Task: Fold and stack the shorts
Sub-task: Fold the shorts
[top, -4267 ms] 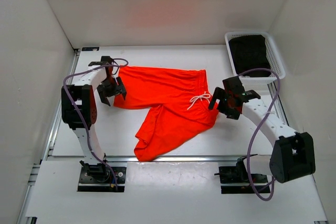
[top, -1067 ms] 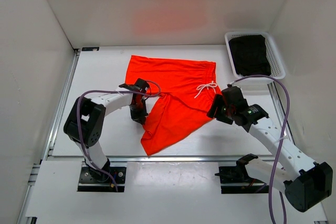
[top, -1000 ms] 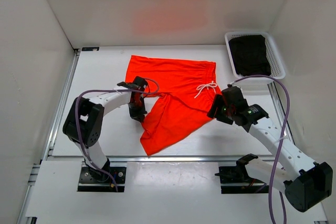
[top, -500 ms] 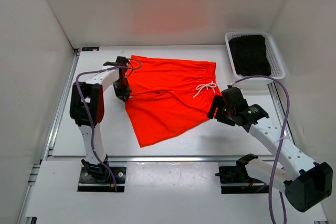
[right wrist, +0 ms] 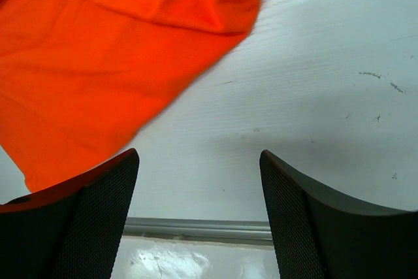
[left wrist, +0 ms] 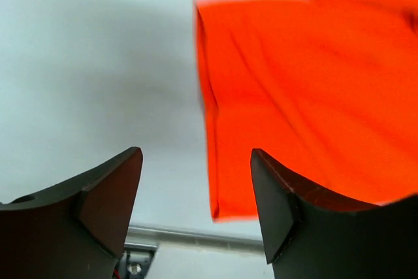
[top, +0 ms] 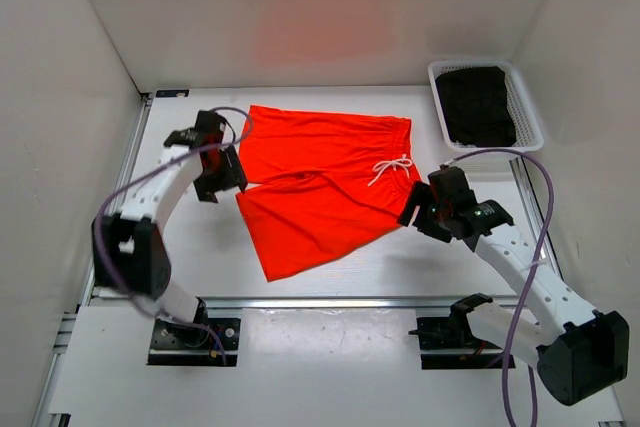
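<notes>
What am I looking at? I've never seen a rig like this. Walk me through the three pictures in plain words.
These are two robot arms, left and right, bolted at the near edge of a white table. The wide picture comes from a fixed camera above and behind them. The other two come from cameras on the wrists, each looking past its own two dark fingers.

On the table lie orange-red shorts with a white drawstring. A white basket in the far right corner holds dark cloth.

The left tool is at the shorts' left edge, the right tool at their right edge. Both are open and hold nothing.
</notes>
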{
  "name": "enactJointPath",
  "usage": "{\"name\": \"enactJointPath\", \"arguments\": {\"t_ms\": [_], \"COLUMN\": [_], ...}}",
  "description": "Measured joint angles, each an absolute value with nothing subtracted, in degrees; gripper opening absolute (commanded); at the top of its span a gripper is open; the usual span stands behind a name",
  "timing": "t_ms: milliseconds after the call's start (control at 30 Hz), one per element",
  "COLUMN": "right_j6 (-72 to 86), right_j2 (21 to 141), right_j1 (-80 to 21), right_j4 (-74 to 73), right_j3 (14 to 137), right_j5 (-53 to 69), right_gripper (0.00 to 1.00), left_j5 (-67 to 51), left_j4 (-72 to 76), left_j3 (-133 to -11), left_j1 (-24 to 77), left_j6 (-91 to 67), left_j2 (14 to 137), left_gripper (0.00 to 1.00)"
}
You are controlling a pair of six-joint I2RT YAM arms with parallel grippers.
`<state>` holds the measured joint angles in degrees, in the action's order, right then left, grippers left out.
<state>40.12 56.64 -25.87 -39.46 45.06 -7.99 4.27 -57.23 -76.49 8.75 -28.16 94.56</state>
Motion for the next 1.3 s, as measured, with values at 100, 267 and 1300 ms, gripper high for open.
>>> {"name": "enactJointPath", "arguments": {"t_ms": [100, 267, 1300], "right_j6": [40.0, 38.8, 34.3], "right_j2": [57.2, 60.3, 96.2], "right_j1": [-21.3, -13.6, -7.9], "right_j4": [-38.2, -36.4, -18.2], "right_j3": [42.7, 41.1, 53.1], "right_j5": [-5.2, 0.6, 7.7], "right_gripper": [0.79, 0.78, 0.0], "left_j5": [0.8, -4.4, -1.1], "left_j4": [-56.5, -54.6, -53.3], "left_j3": [-65.8, -51.7, -45.6], "left_j1": [15.0, 27.6, 30.6], "left_j6": [-31.4, -39.3, -50.9], "left_j2": [81.9, 79.2, 74.4], "left_gripper": [0.76, 0.82, 0.1]}}
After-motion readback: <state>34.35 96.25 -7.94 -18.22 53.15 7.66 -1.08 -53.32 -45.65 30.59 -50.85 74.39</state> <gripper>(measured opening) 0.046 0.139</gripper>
